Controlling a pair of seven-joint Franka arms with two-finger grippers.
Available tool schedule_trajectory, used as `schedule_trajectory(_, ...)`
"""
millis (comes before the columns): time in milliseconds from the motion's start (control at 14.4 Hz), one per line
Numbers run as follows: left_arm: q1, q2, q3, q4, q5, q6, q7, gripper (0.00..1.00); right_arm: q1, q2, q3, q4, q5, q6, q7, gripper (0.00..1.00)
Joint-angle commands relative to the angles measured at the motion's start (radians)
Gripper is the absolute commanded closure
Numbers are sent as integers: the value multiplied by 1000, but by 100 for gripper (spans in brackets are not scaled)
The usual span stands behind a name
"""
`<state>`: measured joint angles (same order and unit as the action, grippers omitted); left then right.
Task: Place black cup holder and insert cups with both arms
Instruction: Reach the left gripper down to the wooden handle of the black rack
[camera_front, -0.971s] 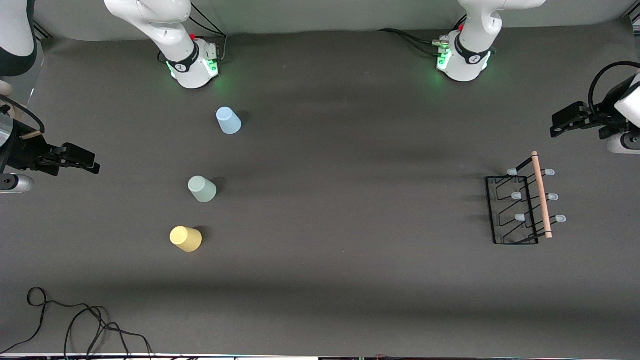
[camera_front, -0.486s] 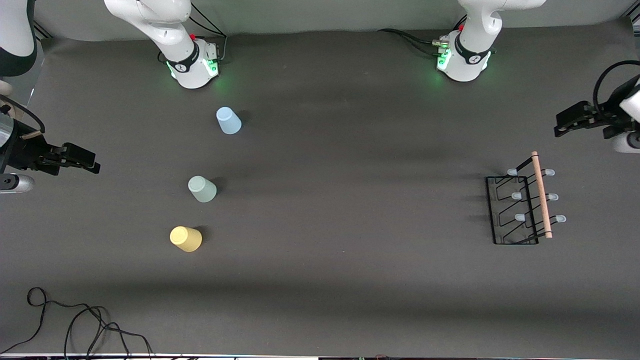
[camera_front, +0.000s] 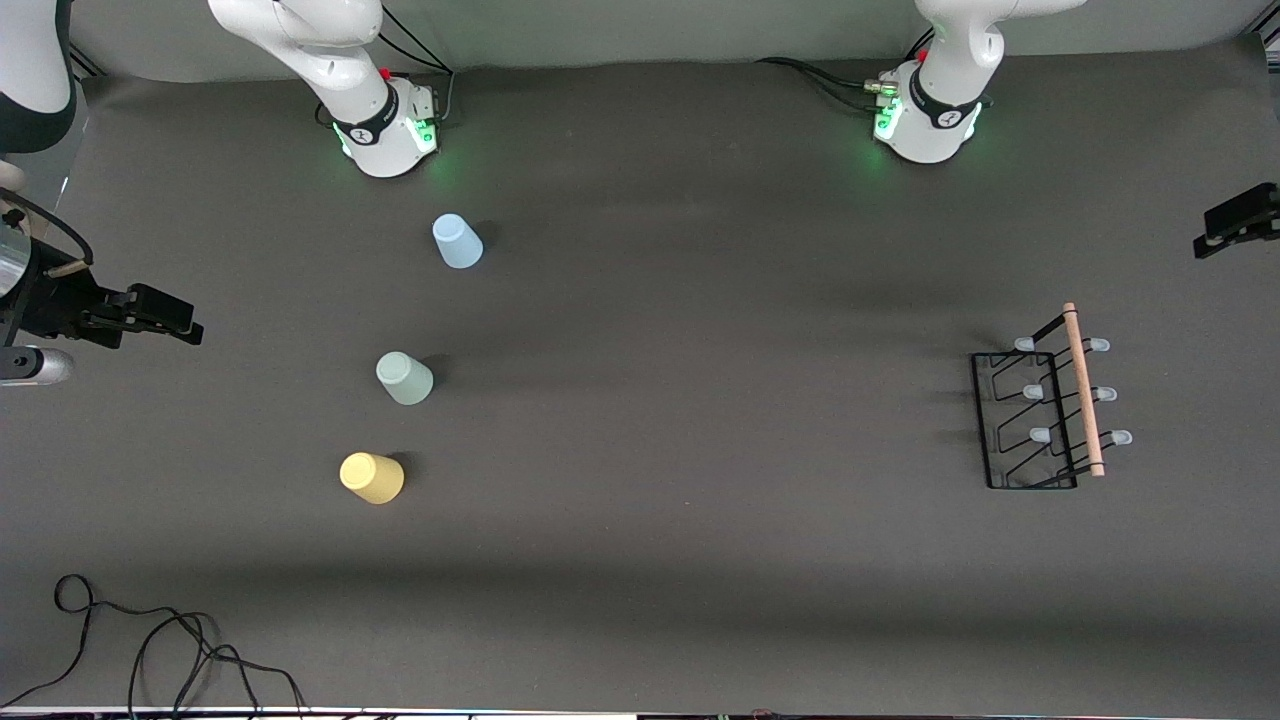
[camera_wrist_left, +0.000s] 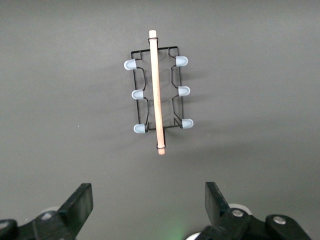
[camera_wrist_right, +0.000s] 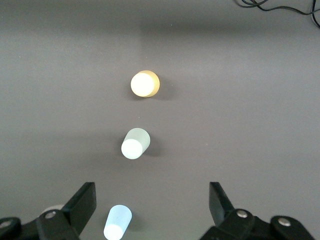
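Three small tapered plastic cups stand upside down in a line at the frame's left-centre: light blue cup (camera_front: 457, 241), pale green cup (camera_front: 404, 378), yellow cup (camera_front: 371, 477). One black wire cup holder (camera_front: 1035, 420) with six blue-capped pegs sits at right-centre, its wooden rod handle (camera_front: 1083, 389) running top-to-bottom. Left gripper (camera_wrist_left: 148, 207) and right gripper (camera_wrist_right: 152, 204) hover, fingers spread, holding nothing.
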<state>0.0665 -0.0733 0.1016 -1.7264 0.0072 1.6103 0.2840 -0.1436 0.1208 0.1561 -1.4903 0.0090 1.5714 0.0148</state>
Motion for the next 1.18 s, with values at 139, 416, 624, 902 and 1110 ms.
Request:
schedule_trajectory(139,-11,-36,-10,-326,8,372,4,0,45,2,-6,16,-20,-13,17,0)
schedule_trajectory(416,-5,19,-10,-530,10,673,10,0,82,5,-32,19,-20,-13,22,0)
schedule_trajectory(624,-11,99,-10,-539,8,714,12,0,90,5,-49,19,-20,-14,21,0)
schedule_trajectory(902,-13,145,-10,-521,8,737,14,15,95,3,-53,18,-17,-11,21,0)
schedule_trajectory(1110,-16,161,-11,-476,8,718,4,45,95,8,-53,22,-12,-11,22,0)
